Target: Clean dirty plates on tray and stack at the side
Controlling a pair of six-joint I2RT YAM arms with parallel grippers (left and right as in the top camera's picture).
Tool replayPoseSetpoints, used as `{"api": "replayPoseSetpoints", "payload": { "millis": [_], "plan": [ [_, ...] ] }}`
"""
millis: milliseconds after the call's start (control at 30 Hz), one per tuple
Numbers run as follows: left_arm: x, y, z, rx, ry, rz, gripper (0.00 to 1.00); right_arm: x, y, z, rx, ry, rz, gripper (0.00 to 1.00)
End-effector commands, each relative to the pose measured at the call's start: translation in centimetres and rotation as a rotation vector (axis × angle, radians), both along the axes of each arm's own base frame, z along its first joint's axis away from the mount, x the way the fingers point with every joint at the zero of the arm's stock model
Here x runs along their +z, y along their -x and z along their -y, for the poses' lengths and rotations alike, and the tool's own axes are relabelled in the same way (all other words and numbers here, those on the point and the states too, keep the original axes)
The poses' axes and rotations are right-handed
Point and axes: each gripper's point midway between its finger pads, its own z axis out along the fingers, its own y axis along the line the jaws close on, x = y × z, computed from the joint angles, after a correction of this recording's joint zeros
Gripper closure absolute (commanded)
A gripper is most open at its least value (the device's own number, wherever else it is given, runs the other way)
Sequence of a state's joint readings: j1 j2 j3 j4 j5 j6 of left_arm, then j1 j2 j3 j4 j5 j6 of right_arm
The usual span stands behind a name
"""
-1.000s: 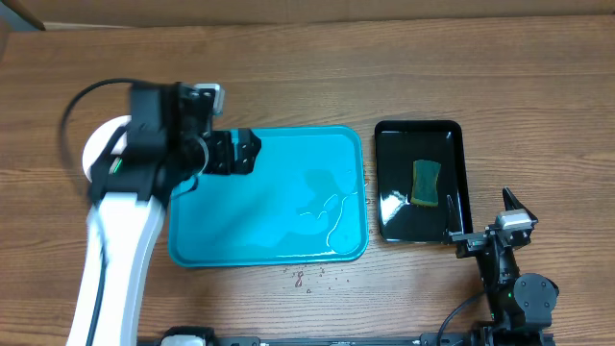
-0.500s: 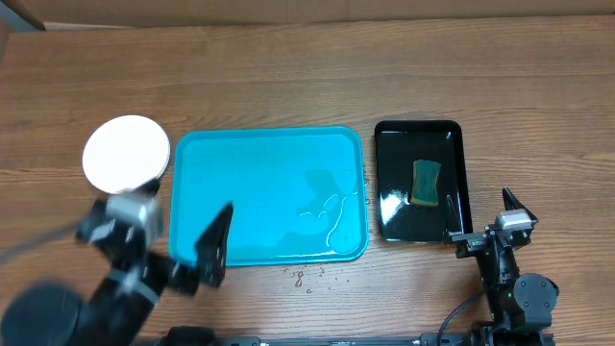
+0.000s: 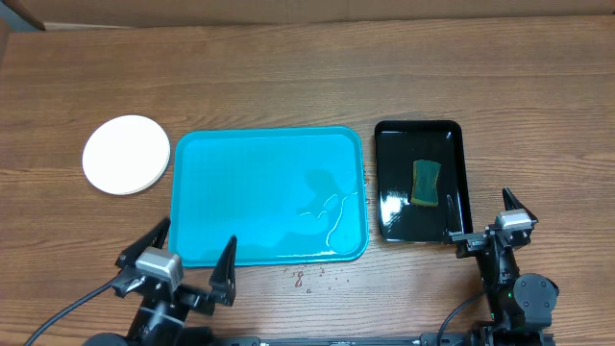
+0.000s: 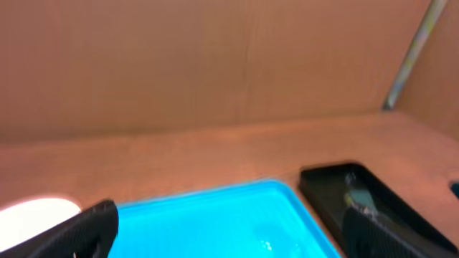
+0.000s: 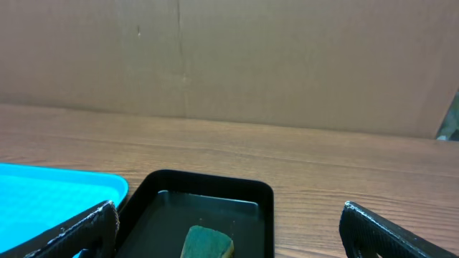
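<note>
Robot lab bench, I'd say, not a real kitchen: bare wood-grain table (image 3: 288,77), plain cardboard wall (image 5: 287,64) as backdrop, my left arm (image 3: 159,296) and right arm (image 3: 519,293) sitting at the near edge, dishwashing props laid out flat: blue tray (image 3: 240,183), black tray (image 3: 399,154), sponge (image 3: 425,182).

plates (image 3: 126,155): stacked on the table (image 3: 288,77), just left of the tray (image 3: 240,192)
small tray (image 3: 399,154): just right of the tray
sponge (image 3: 426,182): in the small tray
crumbs (image 3: 306,279): on the table, before the tray's near edge
</note>
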State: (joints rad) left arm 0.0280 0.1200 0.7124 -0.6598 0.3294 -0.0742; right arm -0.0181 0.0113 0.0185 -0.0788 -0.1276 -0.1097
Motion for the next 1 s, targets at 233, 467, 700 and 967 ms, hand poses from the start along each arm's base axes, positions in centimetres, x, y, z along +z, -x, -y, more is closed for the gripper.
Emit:
{"api": "replayPoseSetpoints", "payload": {
  "millis": [233, 467, 700, 967],
  "plan": [
    [8.3, 1.0, -0.6, 0.011, 0.077, 0.759, 0.00, -0.2, 0.0, -0.2, 0.010, 0.006, 0.004, 0.00],
    [2.1, -2.9, -3.4, 0.149, 0.205, 0.654, 0.00, -0.2, 0.0, -0.2, 0.010, 0.006, 0.004, 0.00],
    [-4.8, -6.3, -4.0, 0.214, 0.210, 0.420, 0.00, -0.2, 0.0, -0.2, 0.010, 0.006, 0.004, 0.00],
    [-13.3, -8.1, -4.9, 0.298, 0.161, 0.071, 0.00, -0.2, 0.0, -0.2, 0.010, 0.006, 0.004, 0.00]
  ]
}}
